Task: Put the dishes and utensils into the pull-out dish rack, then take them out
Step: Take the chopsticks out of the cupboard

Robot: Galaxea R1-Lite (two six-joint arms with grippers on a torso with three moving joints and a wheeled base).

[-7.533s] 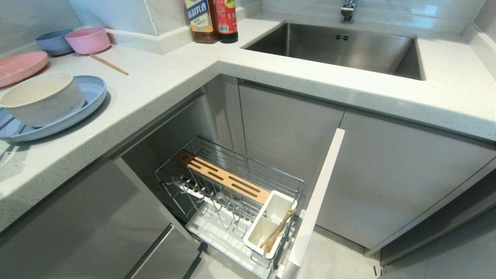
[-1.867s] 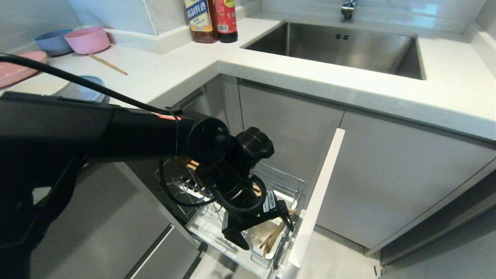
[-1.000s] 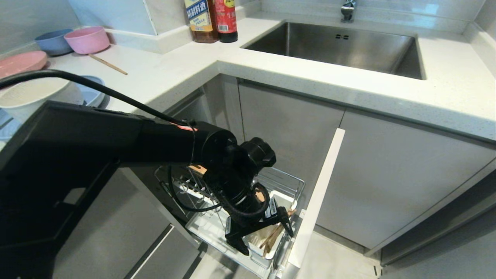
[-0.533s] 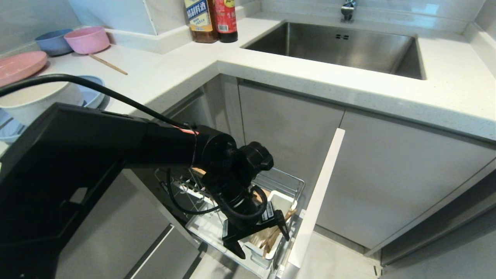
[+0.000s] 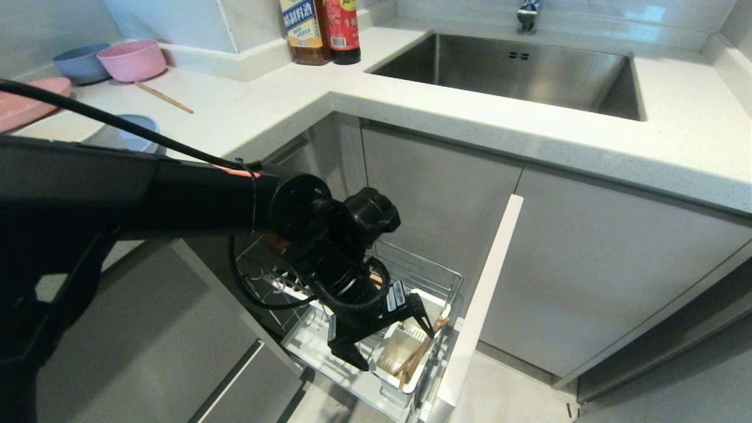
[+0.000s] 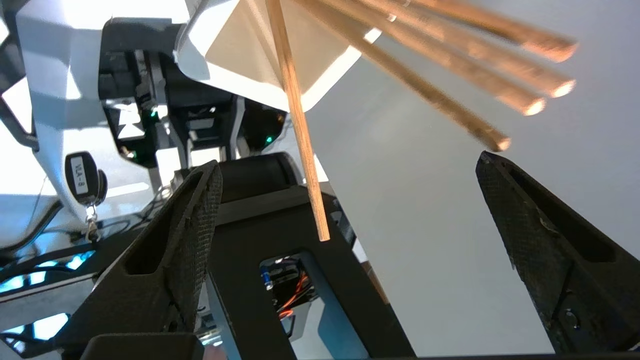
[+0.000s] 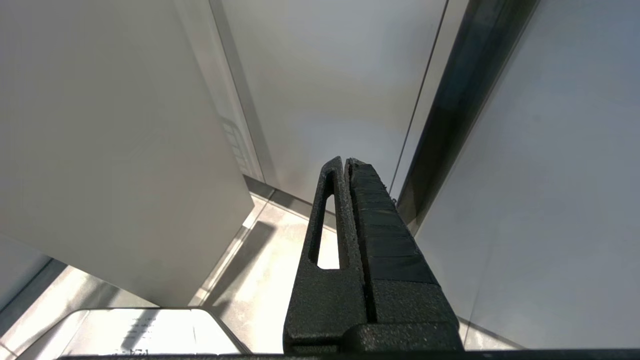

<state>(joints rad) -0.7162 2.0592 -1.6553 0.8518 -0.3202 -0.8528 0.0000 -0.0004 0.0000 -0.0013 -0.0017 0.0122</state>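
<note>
The pull-out dish rack stands drawn out below the counter, with its white utensil cup at the front. Several wooden chopsticks lean in the cup. My left gripper hangs open just over the cup. In the left wrist view one chopstick stands between the spread fingers of the left gripper, touching neither, and the others fan out toward the far finger. Only an edge of the pale blue plate shows; my arm hides most of the bowl. One chopstick lies on the counter. The fork is out of view. My right gripper is shut and empty, low beside cabinet panels.
The rack's narrow white cabinet front stands right next to the cup. A pink plate, a pink bowl and a blue bowl sit at the counter's back left. Two bottles stand by the sink.
My left arm has moved down and across, and the gripper is now over the cup. Its fingers stay open. The right arm has not moved.
</note>
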